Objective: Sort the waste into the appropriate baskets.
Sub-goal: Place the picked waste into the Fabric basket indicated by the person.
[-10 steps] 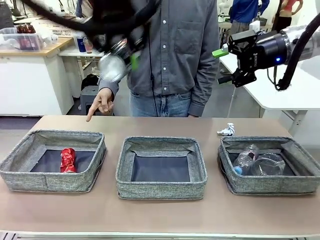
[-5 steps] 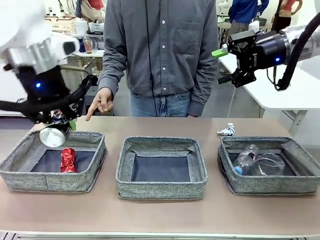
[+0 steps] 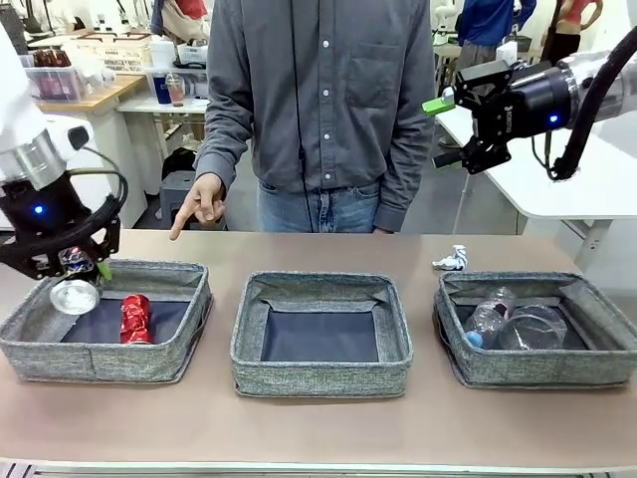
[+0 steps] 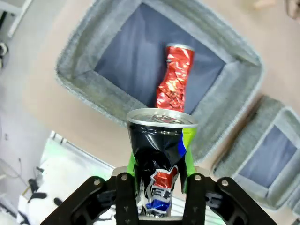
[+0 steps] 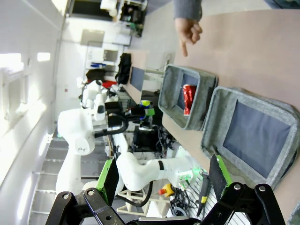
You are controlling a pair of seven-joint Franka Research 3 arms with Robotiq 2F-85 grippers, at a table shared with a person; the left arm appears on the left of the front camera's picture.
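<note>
Left gripper: clamped on blue can, poised over left basket's near-left corner.
Blue can: on its side between green pads, silver end facing the camera in front view, above the basket floor.
Red can: lying flat in left basket, just right of the held can.
Right gripper: raised high at far right, jaws spread, nothing between them.
Middle basket: nothing inside.
Right basket: bottle and cup inside.
Wrapper: on table behind right basket.
Hand: pointing down beyond left basket.

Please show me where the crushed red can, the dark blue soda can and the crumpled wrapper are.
crushed red can (image 3: 134, 319), front view, middle of its body
dark blue soda can (image 4: 159, 159), left wrist view, dented side wall
crumpled wrapper (image 3: 452, 260), front view, its centre
</note>
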